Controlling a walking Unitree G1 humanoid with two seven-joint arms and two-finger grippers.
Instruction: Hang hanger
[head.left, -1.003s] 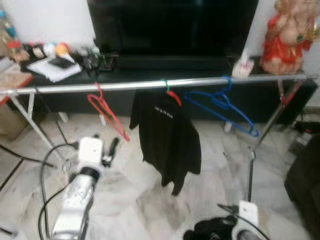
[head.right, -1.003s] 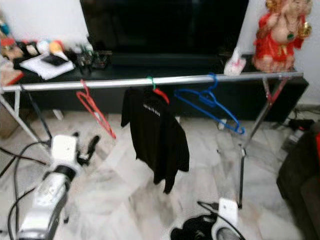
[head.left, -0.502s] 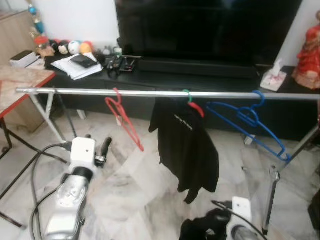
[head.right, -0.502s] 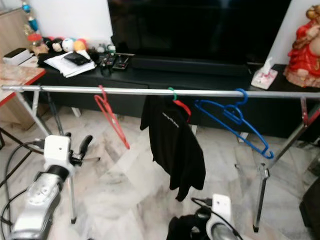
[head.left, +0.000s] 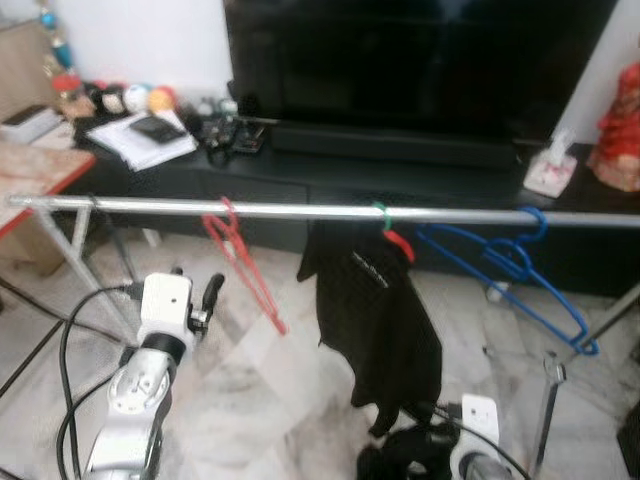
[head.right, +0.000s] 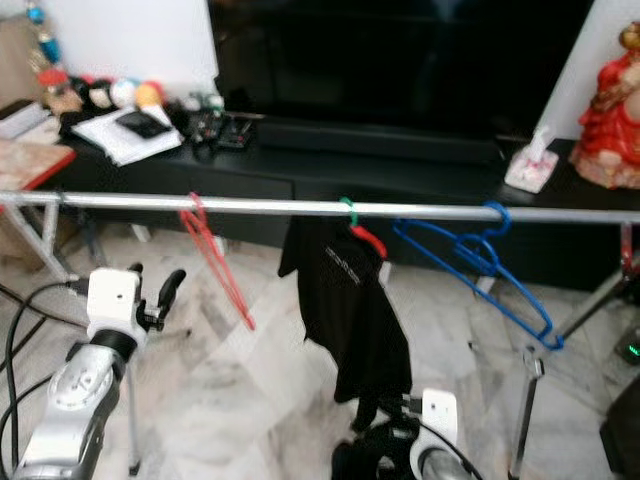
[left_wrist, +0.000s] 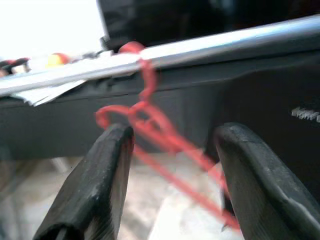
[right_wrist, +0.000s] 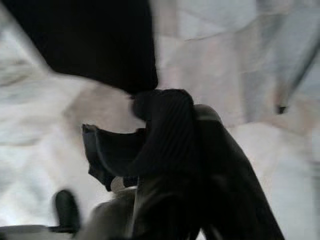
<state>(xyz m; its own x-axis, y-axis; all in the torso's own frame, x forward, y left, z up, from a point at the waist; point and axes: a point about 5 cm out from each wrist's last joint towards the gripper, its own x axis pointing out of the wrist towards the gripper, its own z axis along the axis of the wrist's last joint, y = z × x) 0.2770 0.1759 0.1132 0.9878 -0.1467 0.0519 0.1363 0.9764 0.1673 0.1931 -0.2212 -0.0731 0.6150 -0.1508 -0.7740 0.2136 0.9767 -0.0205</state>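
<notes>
My left hand (left_wrist: 170, 185) is spread wide with nothing in it just short of the red hanger (head.left: 243, 262) already hooked on the rail (head.left: 300, 211) at centre-left, so I should move closer to the rail without snagging it.

The right gripper (right_wrist: 170, 165) is blurred and crowded by dark cloth, so its fingers cannot be read (the bottom edge crops it in the eye views). The rail (head.left: 300, 211) runs off the right edge, and the statue (head.right: 612, 110) is cut there too.
</notes>
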